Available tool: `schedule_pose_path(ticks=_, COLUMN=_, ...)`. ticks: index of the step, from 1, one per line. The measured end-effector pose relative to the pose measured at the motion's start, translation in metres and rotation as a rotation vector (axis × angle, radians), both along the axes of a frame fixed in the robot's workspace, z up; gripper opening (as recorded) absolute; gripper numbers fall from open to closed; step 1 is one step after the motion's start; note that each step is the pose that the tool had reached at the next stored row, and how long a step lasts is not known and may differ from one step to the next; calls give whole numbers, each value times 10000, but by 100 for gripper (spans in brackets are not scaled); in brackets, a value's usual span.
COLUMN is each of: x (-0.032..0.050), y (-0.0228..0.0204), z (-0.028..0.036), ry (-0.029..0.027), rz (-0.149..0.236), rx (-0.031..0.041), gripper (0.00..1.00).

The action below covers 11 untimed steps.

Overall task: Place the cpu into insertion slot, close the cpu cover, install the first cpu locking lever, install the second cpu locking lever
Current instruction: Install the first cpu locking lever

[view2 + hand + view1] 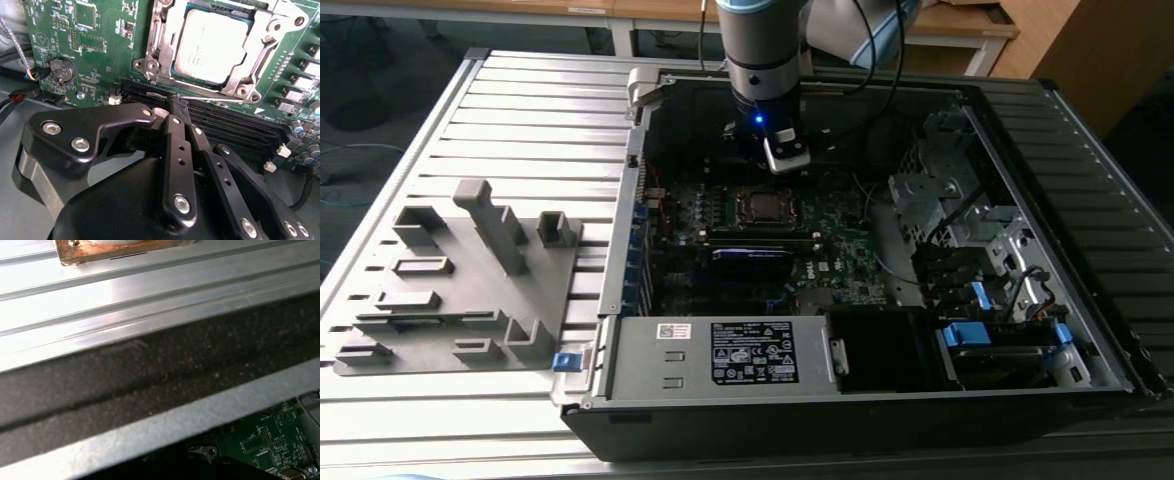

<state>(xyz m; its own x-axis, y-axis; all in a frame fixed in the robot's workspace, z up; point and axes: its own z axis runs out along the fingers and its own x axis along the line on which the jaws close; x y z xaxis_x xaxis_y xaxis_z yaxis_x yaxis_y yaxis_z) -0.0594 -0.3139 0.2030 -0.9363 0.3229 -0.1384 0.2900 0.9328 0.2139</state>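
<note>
cpu [212, 47]: lies flat in its slot, cpu cover [159, 45] looks down around it | end effector [175, 105]: fingers pressed together, holding nothing I can see, near the slot | cpu: likely light, stiff, easy to break; touch edges only

cpu cover [267, 55] cropped (1 edge), memory slots [235, 125] partly hidden

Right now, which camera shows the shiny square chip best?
The second wrist view: the cpu looks large, seated on the motherboard. In the exterior view it is a tiny square. The first wrist view faces the case wall.
</note>
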Motion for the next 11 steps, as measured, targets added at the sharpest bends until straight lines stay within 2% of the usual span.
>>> schedule_pose_path(ticks=11, x=-9, y=-2, z=-1, ry=0, rz=21, rx=10, gripper=11)
